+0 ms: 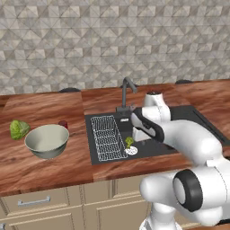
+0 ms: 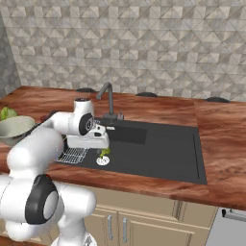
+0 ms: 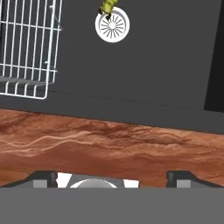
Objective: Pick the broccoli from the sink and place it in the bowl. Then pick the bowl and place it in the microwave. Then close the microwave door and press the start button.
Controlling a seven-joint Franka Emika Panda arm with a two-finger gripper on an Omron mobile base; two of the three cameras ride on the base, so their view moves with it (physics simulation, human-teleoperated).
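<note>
**Broccoli by the drain, hand spread wide above the sink's near edge**

The broccoli (image 1: 129, 142) sits on the floor of the sink (image 1: 179, 117), right at the round white drain (image 1: 131, 151), touching or overlapping its rim on the faucet side. Taking the drain as the marker: the white wire rack (image 1: 107, 137) lies just beside it, toward the bowl end of the bench, and the dark faucet (image 1: 126, 93) stands behind it at the sink's back rim.

The hand (image 3: 112, 177) hangs over the wooden bench (image 3: 109, 142) at the sink's front lip, on the near side of the drain and apart from the broccoli. Its two dark fingertips (image 3: 43, 177) stand far apart with nothing between them. From the hand's own camera the drain and the floret lie ahead, past the strip of wood and the black basin floor.

The bowl (image 1: 46, 140) rests on the bench well away from the drain, beyond the rack and outside the sink. It is upright, and nothing shows inside it. A pale green leafy ball (image 1: 19, 129) lies just past the bowl, and a small dark red thing (image 1: 63, 124) peeks out behind the bowl's rim.
</note>
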